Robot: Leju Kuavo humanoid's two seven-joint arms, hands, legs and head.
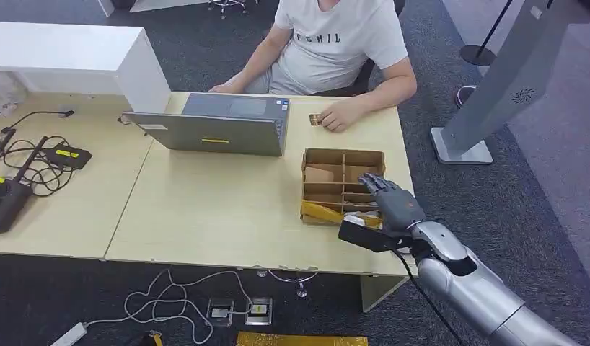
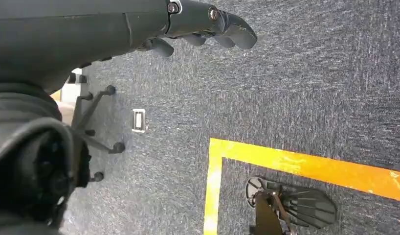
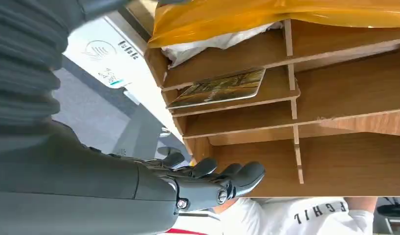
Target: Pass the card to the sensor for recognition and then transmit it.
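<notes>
The desk (image 1: 227, 216) carries a laptop (image 1: 220, 130) at 11 o'clock from the wooden tray (image 1: 342, 155). The right hand (image 1: 393, 205) hovers over the tray's near-right cells, fingers loosely spread, holding nothing. The card (image 3: 220, 88) leans tilted in 1 narrow cell, walls close around it — fingers could jam on a divider or scrape past without lifting it. The left hand (image 2: 208, 24) hangs over carpet, fingers slightly curled, empty.
</notes>
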